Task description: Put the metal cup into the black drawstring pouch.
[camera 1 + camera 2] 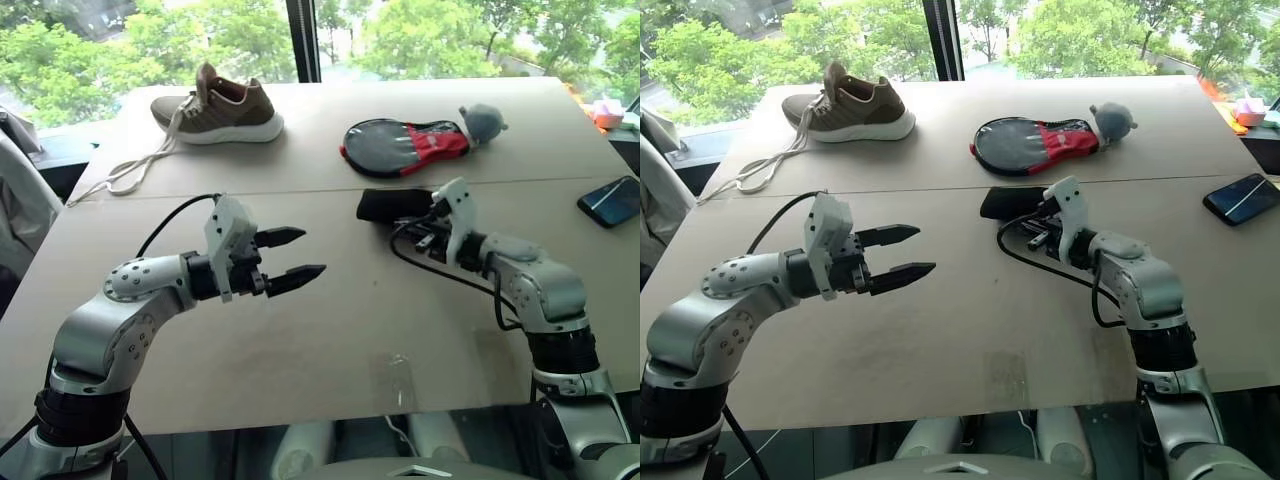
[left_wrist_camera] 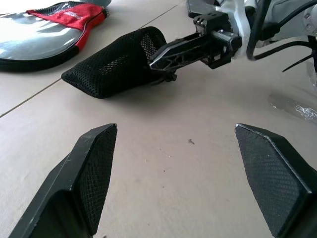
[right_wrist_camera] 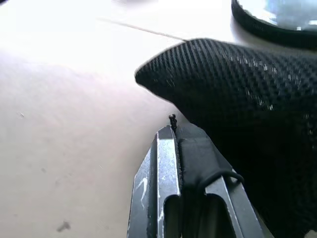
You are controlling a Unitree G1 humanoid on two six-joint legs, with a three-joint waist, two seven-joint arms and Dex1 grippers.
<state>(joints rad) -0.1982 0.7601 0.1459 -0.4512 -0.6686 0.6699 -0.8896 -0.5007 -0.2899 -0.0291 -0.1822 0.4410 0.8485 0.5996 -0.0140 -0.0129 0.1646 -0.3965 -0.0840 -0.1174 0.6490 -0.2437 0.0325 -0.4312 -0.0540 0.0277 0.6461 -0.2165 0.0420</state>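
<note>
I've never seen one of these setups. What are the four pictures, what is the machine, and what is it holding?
This is a humanoid robot with two arms, each ending in a two-fingered black hand. Two pictures come from cameras on its head, looking down over a tan table. The other two come from cameras on each wrist, looking along that hand's fingers.

On the table lie a brown shoe, a black-and-red paddle cover, a small grey plush and a phone at the right edge.

The left hand hovers over the table, fingers apart, holding nothing. The right hand is shut on the cord of the black drawstring pouch, a mesh bag; the right wrist view shows thin black cord pinched between its fingers. I see no metal cup in these pictures.
</note>
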